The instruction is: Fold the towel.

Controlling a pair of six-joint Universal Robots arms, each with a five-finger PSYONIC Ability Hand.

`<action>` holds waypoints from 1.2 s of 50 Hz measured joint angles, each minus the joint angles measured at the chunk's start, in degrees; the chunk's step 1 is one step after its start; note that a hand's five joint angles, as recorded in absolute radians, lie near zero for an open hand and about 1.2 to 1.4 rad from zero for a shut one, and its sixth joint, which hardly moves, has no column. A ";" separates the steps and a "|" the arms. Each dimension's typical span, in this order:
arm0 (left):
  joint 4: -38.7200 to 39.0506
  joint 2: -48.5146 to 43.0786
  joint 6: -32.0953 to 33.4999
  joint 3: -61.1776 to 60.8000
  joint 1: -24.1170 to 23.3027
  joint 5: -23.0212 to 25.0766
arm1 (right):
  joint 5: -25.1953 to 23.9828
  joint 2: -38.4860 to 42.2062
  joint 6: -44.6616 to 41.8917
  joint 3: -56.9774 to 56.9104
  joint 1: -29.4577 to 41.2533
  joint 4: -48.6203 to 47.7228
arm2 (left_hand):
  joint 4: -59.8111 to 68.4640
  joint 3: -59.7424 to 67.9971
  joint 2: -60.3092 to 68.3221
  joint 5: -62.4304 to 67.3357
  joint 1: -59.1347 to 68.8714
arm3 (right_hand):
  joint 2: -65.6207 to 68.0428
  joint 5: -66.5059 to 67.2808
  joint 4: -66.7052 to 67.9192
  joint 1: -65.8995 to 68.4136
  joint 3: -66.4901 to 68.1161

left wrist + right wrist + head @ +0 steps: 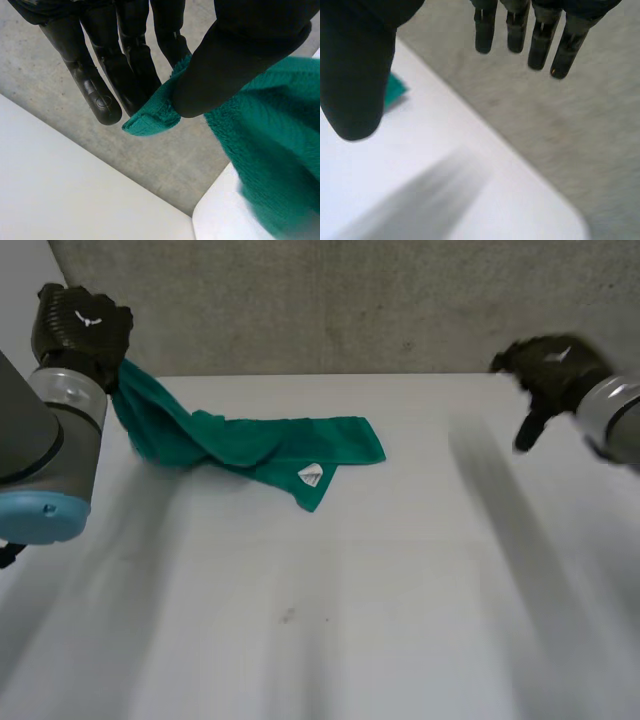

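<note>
A green towel point(250, 445) lies bunched in a long strip across the far part of the white table point(350, 620), a white label point(310, 476) showing on a folded flap. Its left end rises off the table to my left hand point(85, 330), held high at the table's far left corner. In the left wrist view the thumb point(235, 60) pinches a corner of the towel point(150, 120) against the straight fingers point(130, 65). My right hand point(550, 375) hovers above the far right of the table, fingers point(540, 35) straight and apart from the thumb point(355, 75), holding nothing.
A grey concrete floor point(330, 300) lies beyond the table's far edge. The table's rounded far corner point(570, 220) sits below my right hand. A small dark speck point(287, 616) marks the table's middle.
</note>
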 measured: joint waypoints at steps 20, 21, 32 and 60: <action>-1.10 22.17 0.79 5.39 -12.19 0.27 | -13.98 17.01 32.17 -7.02 12.03 -3.84 | 0.00 0.00 0.00 0.00 0.00 | -3.67 -3.08 -3.65 -2.70 -4.47; -1.38 22.49 0.80 5.88 -13.11 0.23 | -13.90 18.43 34.57 -7.32 13.69 -5.40 | 0.00 0.00 0.00 0.00 0.00 | -3.67 -3.09 -3.65 -2.70 -4.47; -2.18 22.87 0.86 6.63 -16.82 -0.11 | -6.72 26.15 44.90 -11.04 20.41 -14.15 | 0.00 0.00 0.00 0.00 0.00 | 38.63 34.15 35.84 33.72 37.10; -8.01 12.36 0.56 -17.94 3.75 2.81 | 1.75 -11.89 -16.91 -1.25 4.92 21.63 | 0.01 0.00 0.01 0.00 0.01 | 51.55 48.68 51.35 41.18 51.27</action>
